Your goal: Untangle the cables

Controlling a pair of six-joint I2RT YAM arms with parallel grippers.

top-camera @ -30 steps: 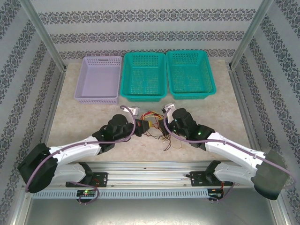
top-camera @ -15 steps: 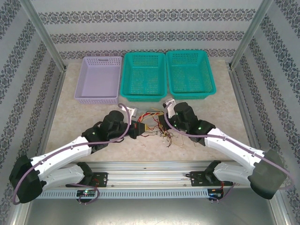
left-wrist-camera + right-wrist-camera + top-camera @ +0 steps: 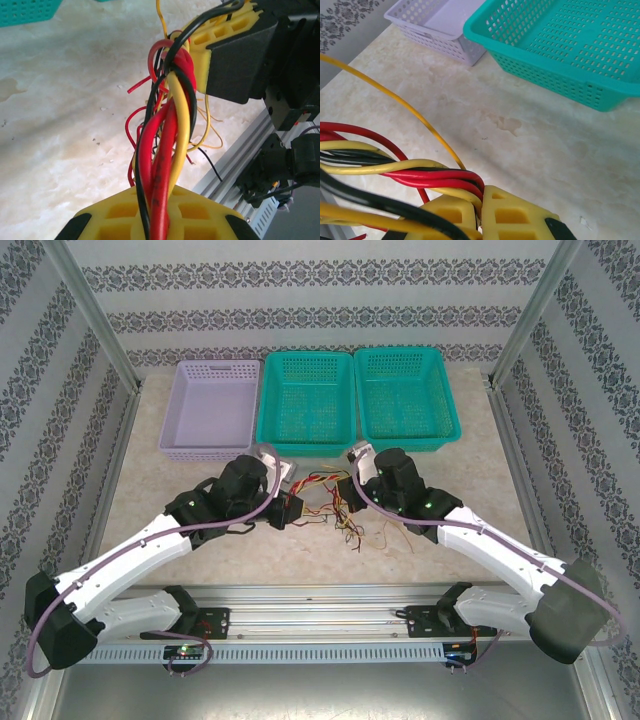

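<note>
L fingers clamped tight on one end of the cables, R fingers pinched shut on the other. Twisted red/yellow/black bundle strung between them, well above the desk, loose ends trailing down. Best move, I'd say: ease apart slowly, counter-rotate wrists to unwind the twist, no yanking.

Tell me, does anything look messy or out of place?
The cables, red, yellow and black, are twisted into one rope between the left gripper and right gripper, both shut on it, with loose ends straggling over the table.
</note>
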